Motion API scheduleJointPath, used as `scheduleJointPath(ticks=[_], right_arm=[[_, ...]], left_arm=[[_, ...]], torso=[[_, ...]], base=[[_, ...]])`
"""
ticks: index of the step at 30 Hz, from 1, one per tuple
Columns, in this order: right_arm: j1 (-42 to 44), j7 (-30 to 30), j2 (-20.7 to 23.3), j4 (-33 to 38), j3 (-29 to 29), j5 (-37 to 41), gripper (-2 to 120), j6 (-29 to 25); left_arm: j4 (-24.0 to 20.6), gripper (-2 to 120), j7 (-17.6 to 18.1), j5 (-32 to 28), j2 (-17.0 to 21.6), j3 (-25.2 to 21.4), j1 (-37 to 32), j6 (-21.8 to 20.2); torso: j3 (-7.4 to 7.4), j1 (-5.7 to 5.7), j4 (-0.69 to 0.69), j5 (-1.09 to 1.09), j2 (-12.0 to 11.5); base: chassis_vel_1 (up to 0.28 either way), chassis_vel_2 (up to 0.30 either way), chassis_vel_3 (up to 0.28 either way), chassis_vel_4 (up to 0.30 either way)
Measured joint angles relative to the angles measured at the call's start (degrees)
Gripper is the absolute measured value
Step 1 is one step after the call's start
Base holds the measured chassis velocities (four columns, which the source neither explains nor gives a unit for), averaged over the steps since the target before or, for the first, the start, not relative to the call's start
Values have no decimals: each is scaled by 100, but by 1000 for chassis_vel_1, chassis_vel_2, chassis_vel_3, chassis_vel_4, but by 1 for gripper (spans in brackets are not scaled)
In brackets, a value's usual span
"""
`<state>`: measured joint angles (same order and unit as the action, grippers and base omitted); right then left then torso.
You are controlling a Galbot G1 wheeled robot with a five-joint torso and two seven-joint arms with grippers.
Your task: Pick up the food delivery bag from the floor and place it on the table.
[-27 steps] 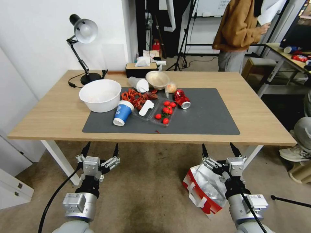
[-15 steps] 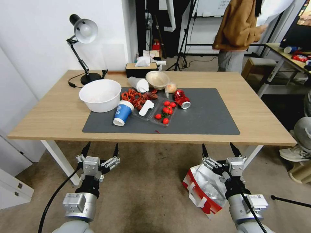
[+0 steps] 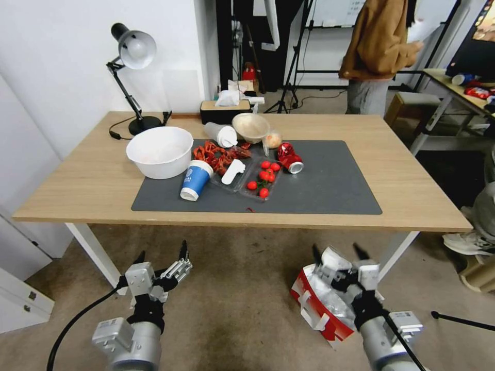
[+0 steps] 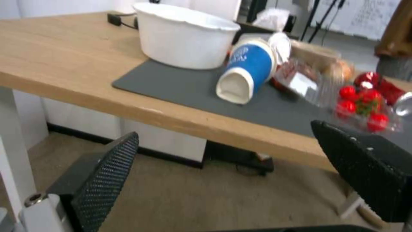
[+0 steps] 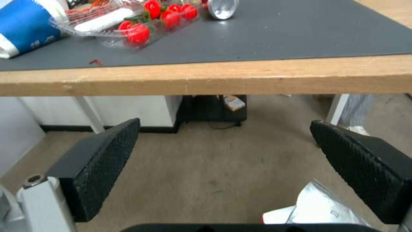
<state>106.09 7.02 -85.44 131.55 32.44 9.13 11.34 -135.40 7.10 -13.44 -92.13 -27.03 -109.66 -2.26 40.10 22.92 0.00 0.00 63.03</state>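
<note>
The food delivery bag (image 3: 315, 308) lies tilted on the floor (image 3: 237, 304) in front of the table (image 3: 77, 175), by its right leg. Its red side faces me and its silver foil lining is open upward. My right gripper (image 3: 337, 251) hovers open just above the bag's far top edge, holding nothing. In the right wrist view the open gripper (image 5: 224, 124) points under the table edge (image 5: 257, 77), with a corner of the bag (image 5: 322, 209) below one finger. My left gripper (image 3: 161, 251) hangs open over bare floor at the left, and in its wrist view it (image 4: 223, 130) faces the table (image 4: 43, 58).
On the table's dark mat (image 3: 319, 190) are a white bowl (image 3: 160, 151), a tipped blue cup (image 3: 195, 179), a tray of tomatoes (image 3: 262, 178) and a red can (image 3: 290, 157). White table legs (image 3: 95, 252) stand at both sides. A shoe (image 3: 469, 243) and a side desk (image 3: 459, 90) are at the right.
Both arms have dropped a little lower. The right gripper has shifted slightly left, closer over the bag's open top. The left gripper has tilted. The bag's far flap now stands up higher.
</note>
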Motion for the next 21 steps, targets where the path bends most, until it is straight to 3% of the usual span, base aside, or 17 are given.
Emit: scheduleJointPath(ticks=[5,21], right_arm=[[-6,26,29,57,64,-10,100,-4],[-1,62,27,-47,69,-217,100,-192]], left_arm=[[146,100,40,-68,0,71,15,380],[327,100,-211,-8,0,91,-7,649]], torso=[[0,0,0,0,0],[0,0,0,0,0]], base=[[0,0,0,0],[0,0,0,0]])
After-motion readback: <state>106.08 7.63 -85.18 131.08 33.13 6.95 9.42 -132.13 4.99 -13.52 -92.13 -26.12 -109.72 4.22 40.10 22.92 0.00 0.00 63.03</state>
